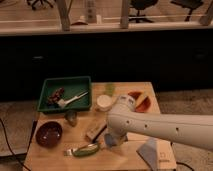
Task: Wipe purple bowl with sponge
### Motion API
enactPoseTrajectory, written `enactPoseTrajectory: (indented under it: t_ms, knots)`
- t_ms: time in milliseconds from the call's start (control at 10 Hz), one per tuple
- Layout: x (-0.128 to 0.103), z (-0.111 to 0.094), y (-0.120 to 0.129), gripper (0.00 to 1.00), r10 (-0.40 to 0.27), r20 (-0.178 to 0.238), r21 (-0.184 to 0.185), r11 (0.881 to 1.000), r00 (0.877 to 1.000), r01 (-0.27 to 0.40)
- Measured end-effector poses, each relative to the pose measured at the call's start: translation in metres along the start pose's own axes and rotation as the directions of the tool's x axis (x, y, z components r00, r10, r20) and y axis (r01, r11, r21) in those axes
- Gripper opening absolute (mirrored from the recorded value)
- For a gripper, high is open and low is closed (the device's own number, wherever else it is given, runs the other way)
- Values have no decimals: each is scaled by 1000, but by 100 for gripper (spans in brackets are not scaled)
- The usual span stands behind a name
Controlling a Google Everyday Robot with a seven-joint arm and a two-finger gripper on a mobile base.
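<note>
Okay: wooden table (50, 160), white arm (165, 127) across its right half, gripper (111, 139) low over the table's middle, and how far open it is I can't tell. Green tray (65, 79) sits up-left of the gripper, and the purple bowl (48, 134) is on the table well apart to its left in view. Sponge (108, 141) is right at the gripper tip.
</note>
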Motion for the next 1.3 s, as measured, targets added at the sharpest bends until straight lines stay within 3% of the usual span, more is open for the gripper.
enactPoseTrajectory:
  t_ms: [800, 1300]
  knots:
    - [-12, -16, -27, 0, 0, -22, 20, 1000, 1000, 0]
    - [-50, -20, -46, 0, -42, -31, 23, 999, 999, 43]
